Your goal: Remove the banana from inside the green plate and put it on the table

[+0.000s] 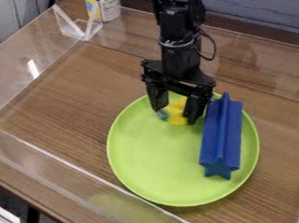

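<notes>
One view only, from above and to the side. Items as seen:

- My gripper [178, 99]: black, two-finger, pointing straight down over the far part of the green plate [144, 164]. Fingers spread wide apart, one each side of the banana [178, 111]; nothing clamped. Tips low, at banana level; can't tell if either tip touches it.
- Banana: small, yellow, inside the plate near its far rim, betw. my fingers. Mostly hidden by the fingers, so exact lie and which way it curves not readable. A greenish bit shows at its left end.
- Green plate: large, round, lime-green, flat on the table [71, 102], toward the near-right part of it. Near-left part of the plate bare.
- Blue block [221, 136]: long, star-shaped cross-section, lying in the plate's right side, just beside my right-hand finger in the pic; far end near the plate's far rim, near end pointing at the viewer.
- Table: brown wood-grain top, clear acrylic walls [50, 38] round the edges.
- Bkgd: small bottle w/ yellow label [91, 6] beyond the far wall, top left; details too small to read.
</notes>
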Available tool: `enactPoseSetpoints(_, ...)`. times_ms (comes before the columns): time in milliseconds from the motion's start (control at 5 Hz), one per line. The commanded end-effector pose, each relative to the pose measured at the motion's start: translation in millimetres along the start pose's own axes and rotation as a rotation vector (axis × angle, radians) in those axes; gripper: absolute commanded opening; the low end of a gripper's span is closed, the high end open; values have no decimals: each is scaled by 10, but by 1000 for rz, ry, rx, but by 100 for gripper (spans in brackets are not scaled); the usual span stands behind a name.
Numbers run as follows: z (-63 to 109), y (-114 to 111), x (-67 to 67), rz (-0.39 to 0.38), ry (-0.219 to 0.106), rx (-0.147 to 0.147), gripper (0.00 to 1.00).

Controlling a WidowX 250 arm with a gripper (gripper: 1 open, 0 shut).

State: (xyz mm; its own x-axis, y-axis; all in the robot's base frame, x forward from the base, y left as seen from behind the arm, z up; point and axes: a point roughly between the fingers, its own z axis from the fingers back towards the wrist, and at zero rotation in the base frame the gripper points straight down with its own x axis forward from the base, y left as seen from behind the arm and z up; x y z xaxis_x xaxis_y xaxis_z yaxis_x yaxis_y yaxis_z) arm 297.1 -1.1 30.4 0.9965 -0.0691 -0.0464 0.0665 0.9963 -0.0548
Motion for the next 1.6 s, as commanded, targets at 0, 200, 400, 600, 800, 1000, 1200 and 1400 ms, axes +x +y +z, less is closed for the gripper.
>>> enactPoseSetpoints(0,137,48,109,13,-59,4,100)
enactPoseSetpoints(200,137,55,119,16,-62,2,100)
enactPoseSetpoints(400,139,59,123,19,-67,0,100)
enactPoseSetpoints(600,142,64,128,22,-70,-1,100)
enactPoseSetpoints(800,157,64,129,23,-76,-3,100)
enactPoseSetpoints(1000,178,65,129,25,-82,-5,100)
enactPoseSetpoints(1200,205,63,127,26,-90,-6,100)
enactPoseSetpoints(1400,218,62,130,26,-95,-6,100)
